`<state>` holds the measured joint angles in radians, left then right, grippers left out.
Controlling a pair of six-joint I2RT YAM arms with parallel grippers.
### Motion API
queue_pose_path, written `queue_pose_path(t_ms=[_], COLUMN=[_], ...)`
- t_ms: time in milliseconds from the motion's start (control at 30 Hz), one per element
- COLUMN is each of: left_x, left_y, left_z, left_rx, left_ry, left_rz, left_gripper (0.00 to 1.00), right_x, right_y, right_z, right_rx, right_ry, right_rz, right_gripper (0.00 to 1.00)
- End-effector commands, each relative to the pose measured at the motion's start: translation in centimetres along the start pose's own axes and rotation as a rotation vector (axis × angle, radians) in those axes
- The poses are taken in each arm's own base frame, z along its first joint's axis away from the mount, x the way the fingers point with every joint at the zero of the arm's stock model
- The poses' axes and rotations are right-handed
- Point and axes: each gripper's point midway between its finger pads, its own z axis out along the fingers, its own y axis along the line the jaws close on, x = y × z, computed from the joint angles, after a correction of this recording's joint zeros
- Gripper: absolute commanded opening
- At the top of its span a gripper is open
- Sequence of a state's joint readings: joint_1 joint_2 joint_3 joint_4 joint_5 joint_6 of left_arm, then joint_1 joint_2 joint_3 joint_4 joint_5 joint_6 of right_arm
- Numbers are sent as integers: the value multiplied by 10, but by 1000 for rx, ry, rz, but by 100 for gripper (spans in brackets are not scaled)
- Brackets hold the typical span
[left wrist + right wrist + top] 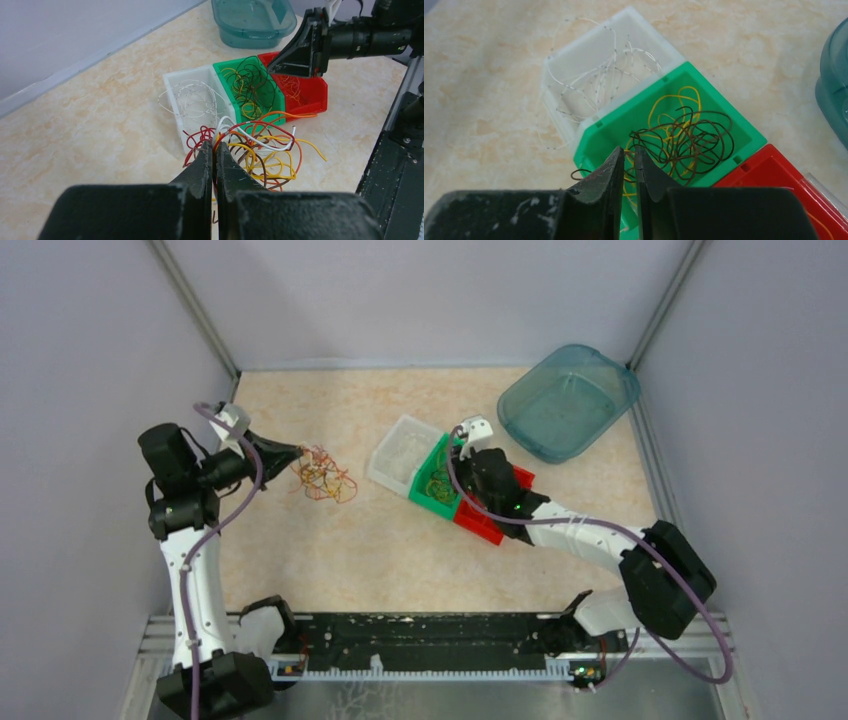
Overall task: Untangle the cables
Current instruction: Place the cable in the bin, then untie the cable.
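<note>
The loose cables [322, 475] hang in a tangle of red, orange, yellow, brown and white loops [265, 150] from my left gripper, above the table at left centre. My left gripper [293, 453] [215, 146] sits at the tangle's left edge, shut, with a red strand pinched at its tips. My right gripper [452, 452] [629, 150] hovers over the green bin [634, 107], its jaws a narrow slit apart with nothing between them. Brown and yellow cables [684, 140] rest in that bin, and one brown loop hangs over its left rim.
A white bin [395, 455] with thin white cables [599, 80] adjoins the green bin [420, 498]; a red bin [480, 522] adjoins its other side. A teal tub [568, 400] stands at the back right. Grey walls enclose the table.
</note>
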<state>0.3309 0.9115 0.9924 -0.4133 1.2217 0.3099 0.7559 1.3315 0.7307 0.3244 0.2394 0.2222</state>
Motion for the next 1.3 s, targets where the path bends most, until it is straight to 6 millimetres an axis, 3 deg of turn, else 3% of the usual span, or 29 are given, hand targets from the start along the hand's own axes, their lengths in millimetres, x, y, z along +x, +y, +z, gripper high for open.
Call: queue_pose_path(t_ms=[0,67,133,333,433,500,633,767,867,1033,1267], left_x=[-22,-26,-30,-40,-45,-49,-59,-72,-82,-94,-103], left_y=[-8,-11,-14,-18,-22,-28,-39,-48,-53,-60,-63], left_z=[1,1,0,-1,-1,-2,-5,-7,-9,-11,-11], left_rx=[49,61,68,82,100,129,184,209,214,216,218], left_ry=[-48,-55,-61,-73,-80,-87,-103,-118,-130,-155,-165], left_rz=[5,-13,-20,-46,-71,-83,-105,-139,-156,-198,-225], left_gripper=[0,0,0,0,0,0,0,0,0,0,0], right_x=[11,9,-8,-98,-135,-148,-141,-116,-111,-112,-114], right_y=[-12,-13,-14,5,27,50,103,142,167,203,237], right_z=[10,11,8,-24,-48,-63,-86,-92,-94,-98,-81], right_rx=[74,81,89,-1,-133,-268,-558,-706,-779,-896,-969], right_ry=[41,57,20,-213,-326,-378,-404,-404,-438,-523,-548], right_rz=[-16,-43,-51,-36,-35,-42,-74,-101,-66,11,56], right_gripper=[20,34,45,50,53,54,57,63,65,69,69])
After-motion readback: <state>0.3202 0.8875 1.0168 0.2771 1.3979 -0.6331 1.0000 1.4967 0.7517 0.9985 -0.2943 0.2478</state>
